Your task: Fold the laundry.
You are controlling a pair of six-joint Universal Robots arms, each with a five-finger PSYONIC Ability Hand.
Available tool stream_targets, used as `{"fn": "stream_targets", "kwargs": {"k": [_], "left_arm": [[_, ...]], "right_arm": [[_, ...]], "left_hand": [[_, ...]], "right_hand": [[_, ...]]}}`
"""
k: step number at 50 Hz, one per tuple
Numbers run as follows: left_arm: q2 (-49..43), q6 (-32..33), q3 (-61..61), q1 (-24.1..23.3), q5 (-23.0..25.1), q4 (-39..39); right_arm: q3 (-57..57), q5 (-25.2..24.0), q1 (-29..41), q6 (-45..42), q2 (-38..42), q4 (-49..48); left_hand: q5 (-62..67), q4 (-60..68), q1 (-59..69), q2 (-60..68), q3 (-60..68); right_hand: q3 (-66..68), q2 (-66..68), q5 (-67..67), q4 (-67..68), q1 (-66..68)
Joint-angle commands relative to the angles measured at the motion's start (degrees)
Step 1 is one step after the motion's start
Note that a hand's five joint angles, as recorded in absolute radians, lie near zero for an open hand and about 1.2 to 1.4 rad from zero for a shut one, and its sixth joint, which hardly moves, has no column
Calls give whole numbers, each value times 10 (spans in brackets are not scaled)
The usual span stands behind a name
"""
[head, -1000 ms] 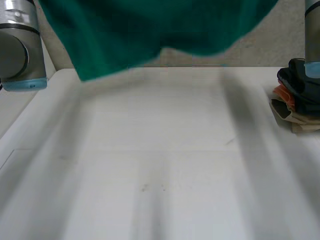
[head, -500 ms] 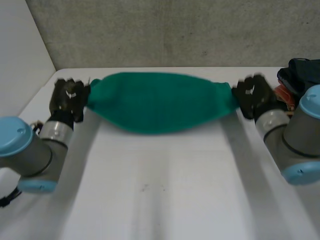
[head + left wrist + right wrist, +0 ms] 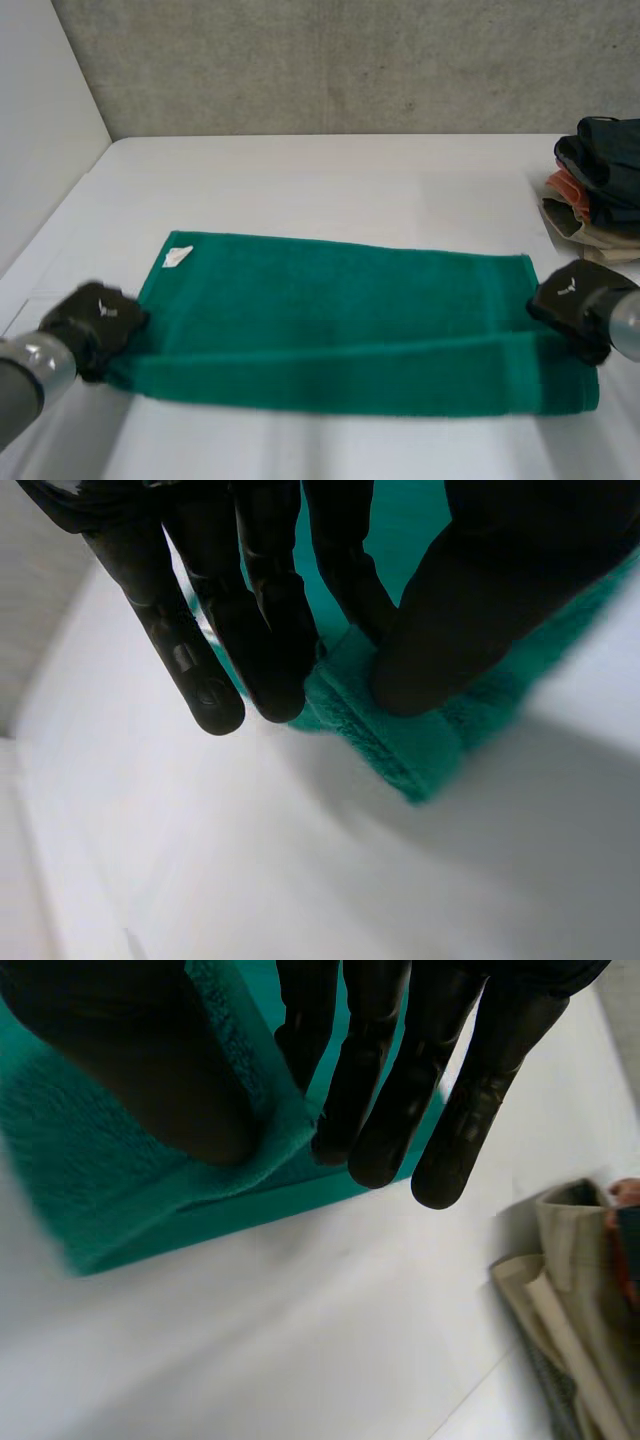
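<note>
A green towel [image 3: 350,320] lies spread across the white table [image 3: 330,180], its near long edge folded over into a band; a white label [image 3: 177,257] shows at its far left corner. My left hand [image 3: 92,325] pinches the towel's near left corner [image 3: 400,730] between thumb and straight fingers [image 3: 260,630]. At the right end, my right hand [image 3: 580,305] pinches the near right corner [image 3: 160,1180] the same way, thumb on top, fingers [image 3: 400,1090] behind the cloth's edge.
A pile of folded clothes [image 3: 597,190], dark on top with orange and beige below, sits at the table's far right and appears beside my right hand as beige cloth [image 3: 565,1300]. A grey wall [image 3: 330,60] backs the table.
The towel was held high, then stretched between both hands over the far side of the table. Both hands have since come toward the near edge and down, laying it flat.
</note>
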Motion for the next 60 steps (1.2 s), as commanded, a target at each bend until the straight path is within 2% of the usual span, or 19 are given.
{"fn": "stream_targets", "kwargs": {"k": [1, 10, 13, 21, 22, 23, 24, 25, 26, 31, 37, 39, 44, 47, 53, 60], "left_arm": [[-112, -87, 99, -51, -7, 180], [-279, -99, 233, -87, -36, 336], [-313, -95, 267, -105, -40, 359], [-393, -90, 340, -132, -42, 375], [-403, -88, 351, -134, -42, 375], [-408, -88, 355, -135, -44, 375], [-410, -88, 360, -135, -44, 374], [-412, -86, 361, -135, -46, 374], [-413, -83, 361, -136, -52, 376], [-406, -83, 355, -137, -95, 374], [-355, -90, 313, -139, -138, 367], [-324, -94, 280, -139, -138, 367], [-266, -123, 216, -138, -136, 367], [-233, -165, 175, -136, -131, 369], [-209, -254, 146, -136, -100, 370], [-209, -264, 147, -135, -96, 370]], "right_arm": [[-72, 34, 44, 68, 103, -132], [-187, 128, 71, 69, 226, -219], [-210, 145, 73, 65, 263, -219], [-212, 168, 79, 64, 270, -226], [-214, 168, 79, 69, 270, -226], [-215, 168, 79, 73, 270, -226], [-213, 169, 81, 77, 268, -234], [-212, 167, 81, 81, 265, -240], [-211, 165, 82, 88, 263, -248], [-182, 145, 86, 145, 233, -281], [-114, 66, 80, 208, 152, -279], [-83, 43, 76, 230, 118, -271], [-20, 23, 68, 255, 38, -215], [25, 17, 32, 256, 7, -173], [100, -6, -11, 250, -15, -158], [151, -41, -42, 252, -8, -217]], "left_hand": [[136, 111, 144, 113, 114], [136, 111, 144, 113, 114], [136, 111, 144, 113, 114], [136, 111, 144, 113, 114], [86, 61, 94, 63, 64], [-93, -118, -84, -116, -114], [-298, -323, -289, -321, -319], [-493, -518, -484, -516, -514], [-543, -568, -535, -566, -565], [-564, -589, -556, -587, -586], [-564, -589, -556, -587, -586], [-564, -589, -556, -587, -586], [-564, -589, -556, -587, -586], [-564, -589, -556, -587, -586], [-562, -587, -554, -585, -584], [-562, -587, -554, -585, -584]], "right_hand": [[122, 125, 127, 117, 231], [122, 125, 127, 117, 231], [122, 125, 127, 117, 231], [122, 125, 127, 117, 231], [81, 84, 86, 76, 190], [-123, -120, -117, -128, -13], [-546, -543, -541, -551, -437], [-578, -575, -573, -583, -469], [-578, -575, -573, -583, -469], [-578, -575, -573, -583, -469], [-578, -575, -573, -583, -469], [-578, -575, -573, -583, -469], [-578, -575, -573, -583, -469], [-578, -575, -573, -583, -469], [-549, -546, -543, -554, -439], [-493, -490, -488, -498, -384]]}}
